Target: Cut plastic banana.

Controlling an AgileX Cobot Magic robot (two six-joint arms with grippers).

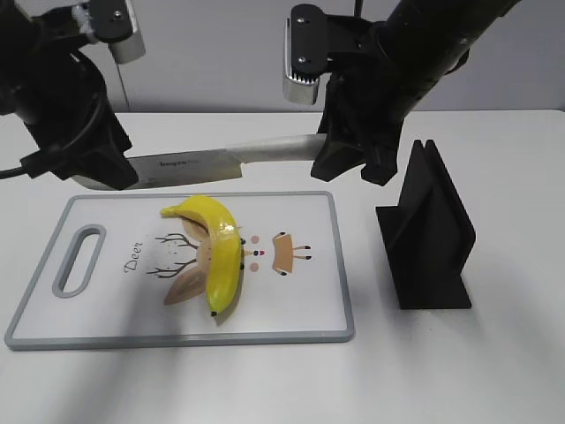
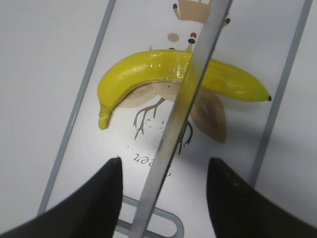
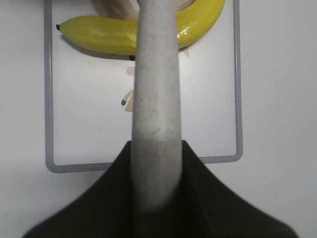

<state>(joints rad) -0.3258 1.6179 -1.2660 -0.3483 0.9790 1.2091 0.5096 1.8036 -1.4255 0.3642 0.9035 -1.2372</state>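
The plastic banana lies whole on the white cutting board, curved, with a seam at its middle. It also shows in the left wrist view and the right wrist view. My right gripper is shut on the grey handle of a knife. The knife's blade is held level above the board's far edge and points left. My left gripper is open. In the left wrist view the blade passes between the left fingers without touching them, above the banana's middle.
A black knife stand stands on the white table to the right of the board. The board has a grey rim, a handle slot at its left end and a deer drawing under the banana.
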